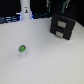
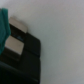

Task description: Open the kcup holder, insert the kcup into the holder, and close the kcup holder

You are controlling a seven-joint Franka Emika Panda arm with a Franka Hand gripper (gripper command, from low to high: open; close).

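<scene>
Gripper (image 1: 63, 11) hangs just above the kcup holder (image 1: 62, 26), dark and blurred against the background; can't tell how wide the jaws are. Holder drawers look closed, pale handles facing out. Kcup (image 1: 22, 50), green top up, stands on the white bench (image 1: 45, 60), well apart from the gripper. White bottle-like object (image 1: 25, 11) stands far off, at the bench's rear.

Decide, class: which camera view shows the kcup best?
The exterior view. The kcup stands whole there on the white table, green top visible, apart from the kcup holder. The wrist view shows no kcup, only the holder's corner.
</scene>
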